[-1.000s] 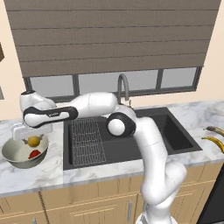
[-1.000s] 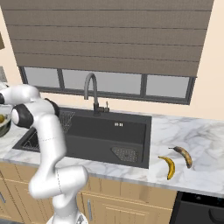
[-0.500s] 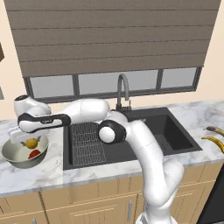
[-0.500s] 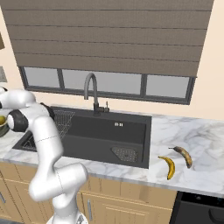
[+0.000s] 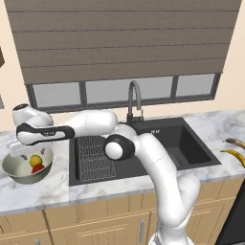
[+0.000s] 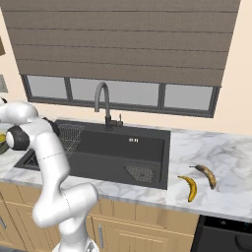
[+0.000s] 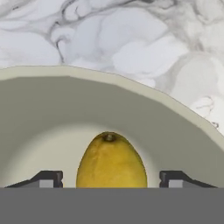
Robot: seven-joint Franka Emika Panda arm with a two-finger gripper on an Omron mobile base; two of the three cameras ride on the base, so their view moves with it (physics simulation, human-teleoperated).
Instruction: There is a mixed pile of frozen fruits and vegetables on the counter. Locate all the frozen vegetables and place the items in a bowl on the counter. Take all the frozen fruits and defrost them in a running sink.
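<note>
While gripper (image 7: pixel 111 178) is held spread over bowl (image 5: pixel 19 168) at counter's (image 5: pixel 52 190) left end, yellow-orange piece (image 7: pixel 111 162) (ungripped) and red piece (image 5: pixel 39 168) are seen inside; bananas (image 6: pixel 199 180) are left near right edge.

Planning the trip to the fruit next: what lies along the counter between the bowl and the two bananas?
In the left base view the black sink, with its wire rack and tap, separates the bowl from the bananas.

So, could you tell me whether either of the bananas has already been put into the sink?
No, both bananas lie on the counter to the right of the sink.
</note>
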